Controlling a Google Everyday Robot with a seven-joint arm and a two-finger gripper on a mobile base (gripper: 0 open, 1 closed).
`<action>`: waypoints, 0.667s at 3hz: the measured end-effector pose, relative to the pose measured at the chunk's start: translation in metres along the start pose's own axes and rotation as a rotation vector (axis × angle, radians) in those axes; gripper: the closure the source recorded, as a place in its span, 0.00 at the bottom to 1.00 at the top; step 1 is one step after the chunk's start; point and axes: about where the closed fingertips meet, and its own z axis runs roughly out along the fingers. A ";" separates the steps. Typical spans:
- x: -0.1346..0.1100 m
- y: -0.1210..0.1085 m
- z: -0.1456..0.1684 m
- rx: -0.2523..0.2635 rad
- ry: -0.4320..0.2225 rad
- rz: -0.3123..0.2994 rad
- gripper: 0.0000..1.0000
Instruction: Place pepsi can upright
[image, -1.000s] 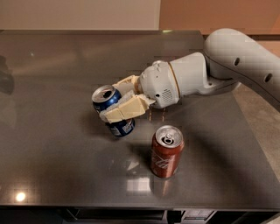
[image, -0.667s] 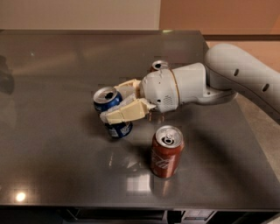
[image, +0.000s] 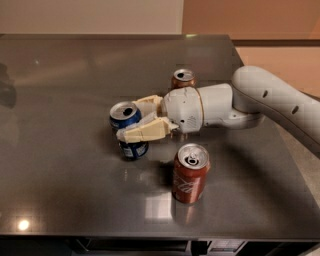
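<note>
The blue pepsi can (image: 127, 129) is held roughly upright, slightly tilted, just above the dark grey table (image: 60, 180) left of centre, its silver top facing up. My gripper (image: 138, 120) reaches in from the right and is shut on the can, one cream finger (image: 142, 132) across its front and the other behind it. The white arm (image: 260, 100) runs off to the right edge.
A red cola can (image: 189, 173) stands upright just right of and in front of the gripper. A brown-gold can (image: 183, 78) stands behind the wrist. The table's right edge borders a beige floor (image: 300, 150).
The arm has shifted lower and to the left, so the brown-gold can behind the wrist now shows. The pepsi can stays gripped in about the same spot.
</note>
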 end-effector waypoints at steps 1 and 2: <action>0.010 -0.001 -0.001 0.005 -0.037 0.008 0.83; 0.017 -0.001 -0.002 0.001 -0.070 0.026 0.61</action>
